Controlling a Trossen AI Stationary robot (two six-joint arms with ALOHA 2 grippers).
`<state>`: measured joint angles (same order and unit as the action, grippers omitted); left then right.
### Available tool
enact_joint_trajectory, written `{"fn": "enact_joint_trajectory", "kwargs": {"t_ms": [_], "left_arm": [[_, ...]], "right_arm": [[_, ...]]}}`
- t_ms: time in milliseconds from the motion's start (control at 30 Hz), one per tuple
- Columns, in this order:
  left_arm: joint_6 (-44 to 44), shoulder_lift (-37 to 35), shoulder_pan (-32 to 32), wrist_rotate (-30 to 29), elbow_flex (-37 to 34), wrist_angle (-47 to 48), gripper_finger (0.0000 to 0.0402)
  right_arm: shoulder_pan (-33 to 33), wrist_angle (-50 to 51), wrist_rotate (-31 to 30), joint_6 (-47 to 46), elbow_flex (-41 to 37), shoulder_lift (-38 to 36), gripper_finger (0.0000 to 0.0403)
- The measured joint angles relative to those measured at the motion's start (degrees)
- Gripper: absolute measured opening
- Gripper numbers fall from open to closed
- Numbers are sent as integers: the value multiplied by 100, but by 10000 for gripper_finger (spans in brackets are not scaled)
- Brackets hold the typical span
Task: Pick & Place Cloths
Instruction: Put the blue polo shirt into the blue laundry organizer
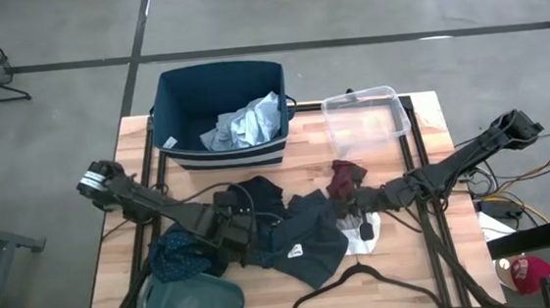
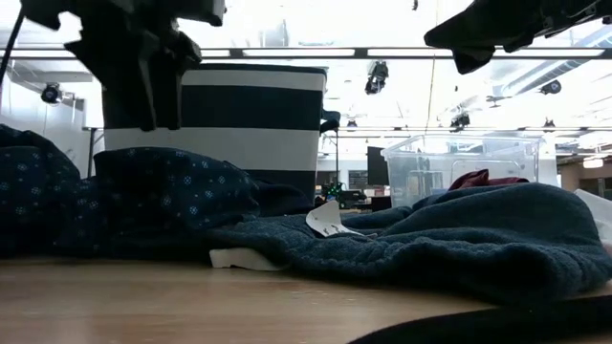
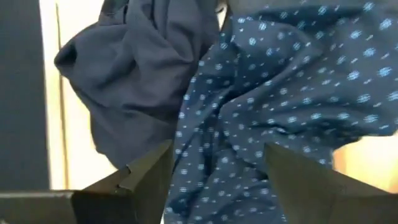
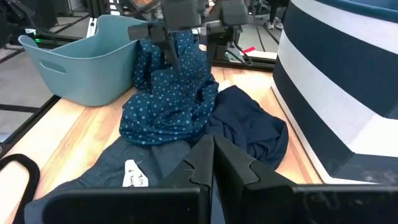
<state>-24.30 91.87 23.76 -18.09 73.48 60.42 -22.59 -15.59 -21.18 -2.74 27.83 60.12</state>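
Four views, taken in turn.

High view, cloths: a blue-grey shirt point(image 1: 243, 125) lies crumpled inside the navy tub point(image 1: 219, 114) at the table's far edge; a navy piece point(image 1: 259, 197), a slate sweater point(image 1: 307, 245) with a white label, and a dotted piece point(image 1: 180, 255) lie heaped at the table's middle and front left.
High view, other cloths: a maroon piece point(image 1: 344, 178) lies just in front of the clear tub point(image 1: 367, 119); a white piece point(image 1: 365, 233) lies beside the sweater.
High view, left gripper point(image 1: 245, 230): at the heap's middle, over dark cloth.
High view, right gripper point(image 1: 343, 206): between maroon piece and sweater.
High view, rest: a teal tub point(image 1: 189, 306) sits at the front left corner, a black hanger point(image 1: 364, 290) at the front edge.

Low view, cloths: dotted piece point(image 2: 143, 196) on the left, sweater point(image 2: 459, 239) on the right, its label point(image 2: 325, 222) turned up; striped navy tub point(image 2: 225, 119) and clear tub point(image 2: 459, 162) stand behind.

Left wrist view, left claw: fingers point(image 3: 146, 171) apart, hanging over the dotted piece point(image 3: 292, 93), with no cloth clearly between them; the navy piece point(image 3: 137, 68) lies beside it.

Right wrist view, right claw: fingers point(image 4: 202, 158) pressed together, nothing between them.
Right wrist view, cloths: dotted piece point(image 4: 171, 93) lies bunched under the left gripper point(image 4: 165, 34), touching the teal tub point(image 4: 81, 62); navy piece point(image 4: 249, 127) lies beside the striped tub point(image 4: 342, 81); sweater point(image 4: 140, 165) nearest.
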Motion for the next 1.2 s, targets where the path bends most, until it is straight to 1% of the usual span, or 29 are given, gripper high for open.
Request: {"fn": "enact_joint_trajectory", "kwargs": {"t_ms": [67,200,400,500,633,833,933,1000,1100,1200], "left_arm": [[-136,-8,-92,312,-2,-60,255],[-84,35,-249,922,-301,-491,255],[215,193,-533,1220,-660,-1005,255],[229,263,-682,1584,-862,-1174,255],[498,340,-816,2002,-1135,-1559,255],[814,503,-911,2061,-1323,-1970,246],[872,641,-950,2069,-1382,-2116,223],[936,728,-969,2083,-1382,-2144,197],[1075,832,-980,2113,-1367,-2196,144],[1320,891,-983,2219,-1362,-2239,79]], "right_arm": [[2,-2,-3,12,0,0,8],[2,-7,-1,12,0,0,8],[2,-14,-2,12,0,0,8],[2,-17,-1,12,0,0,8],[2,-21,-1,38,0,0,8],[2,-24,-1,34,0,0,8],[2,-29,-1,34,0,0,8],[2,-48,-1,34,0,0,8],[2,-59,-1,34,0,-2,8],[2,-70,-1,34,0,-2,8]]}}
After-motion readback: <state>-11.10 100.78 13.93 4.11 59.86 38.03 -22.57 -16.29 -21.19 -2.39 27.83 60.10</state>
